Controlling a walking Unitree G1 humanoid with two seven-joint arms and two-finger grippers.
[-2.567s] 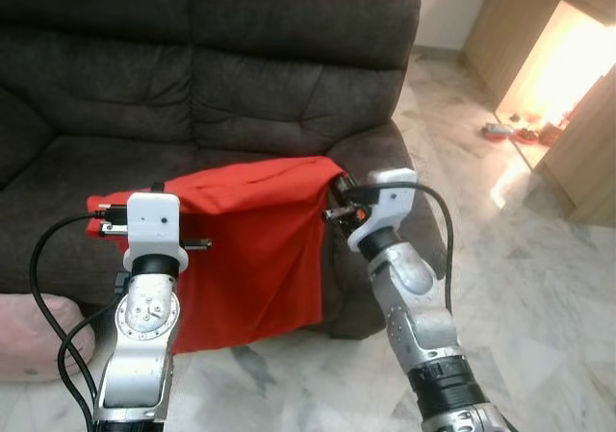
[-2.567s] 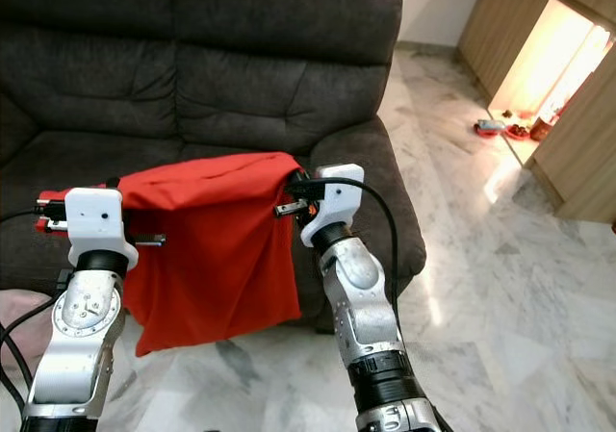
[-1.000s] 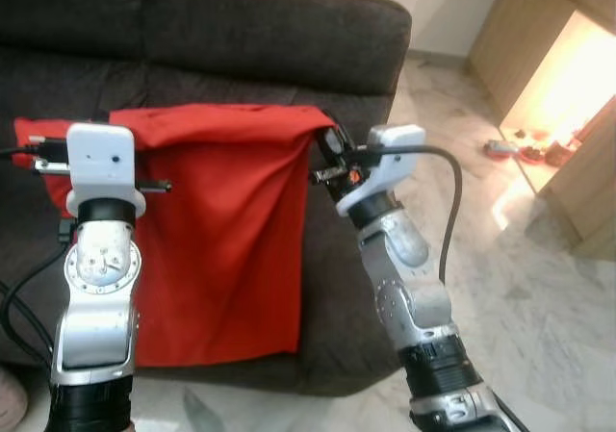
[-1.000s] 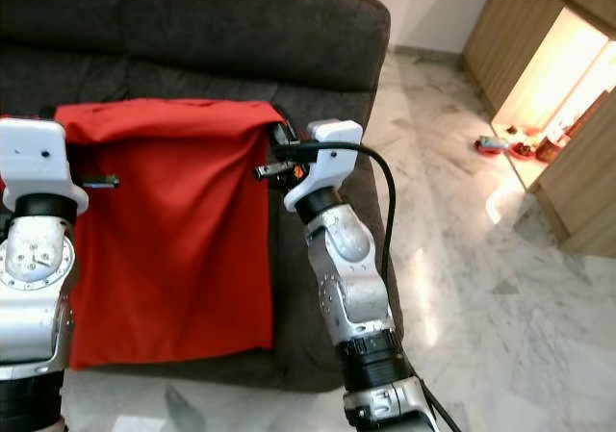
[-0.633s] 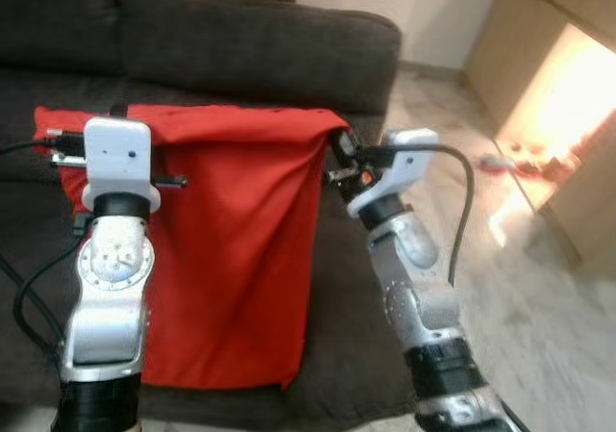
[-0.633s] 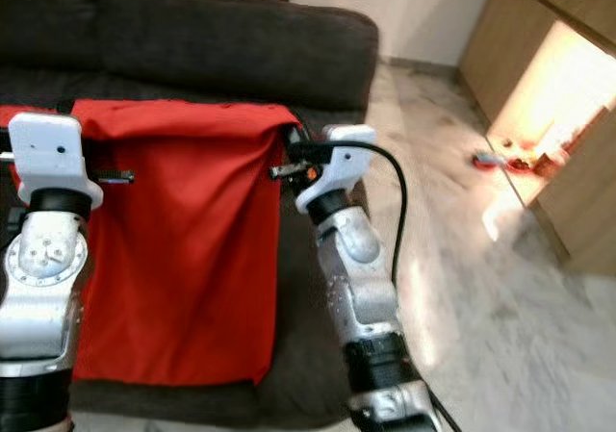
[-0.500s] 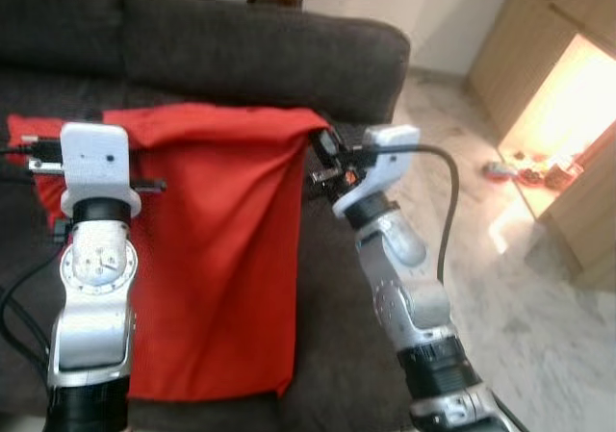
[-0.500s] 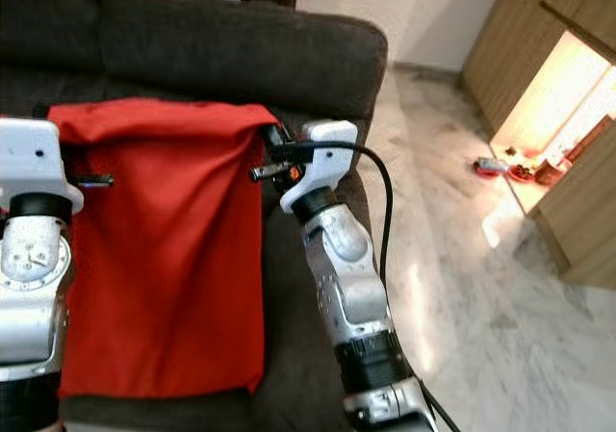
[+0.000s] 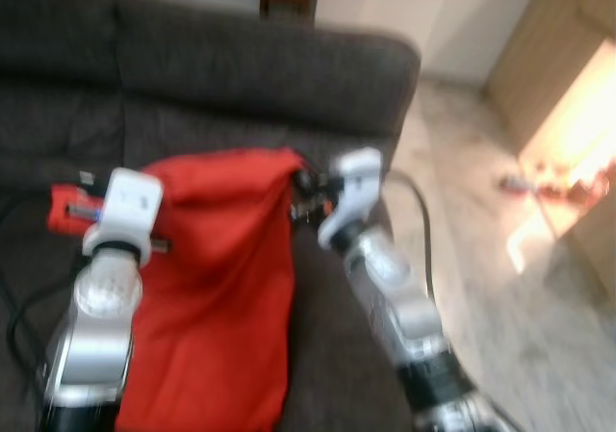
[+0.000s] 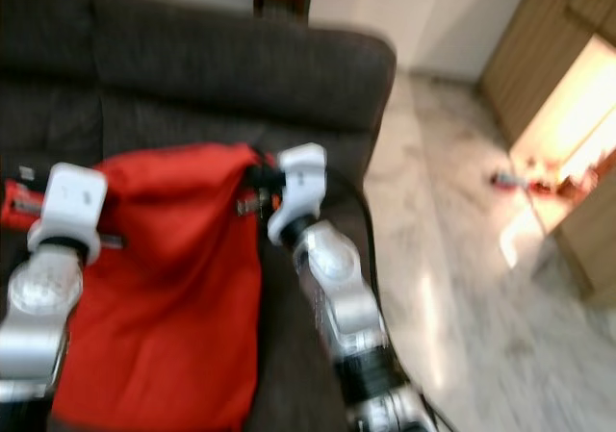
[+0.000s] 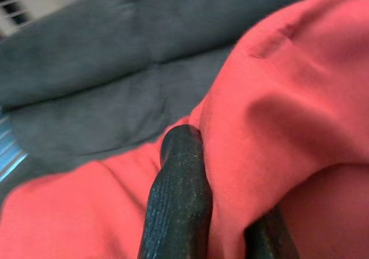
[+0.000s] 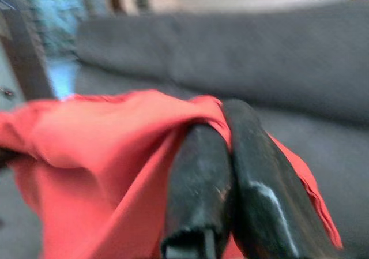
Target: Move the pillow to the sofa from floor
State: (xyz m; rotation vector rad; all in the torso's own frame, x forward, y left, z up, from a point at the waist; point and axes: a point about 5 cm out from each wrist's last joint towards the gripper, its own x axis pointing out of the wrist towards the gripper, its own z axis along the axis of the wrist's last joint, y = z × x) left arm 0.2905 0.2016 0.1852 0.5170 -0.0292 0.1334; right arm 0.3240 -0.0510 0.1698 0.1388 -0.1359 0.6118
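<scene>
Frames blurred. Flat red fabric pillow (image 9: 226, 288) hung over dark grey upholstered sofa (image 9: 231, 76) seat. Left gripper (image 11: 216, 213) and right gripper (image 12: 228, 172) each clamped a top corner, fingers closed on cloth.

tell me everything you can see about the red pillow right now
The red fabric pillow looks limp and flat, more like a loose cover than a stuffed cushion. It hangs creased in front of the dark grey fabric sofa, held up by its two top corners: the left gripper is shut on one, the right gripper on the other. Its upper edge runs between them. The head views are blurred.
</scene>
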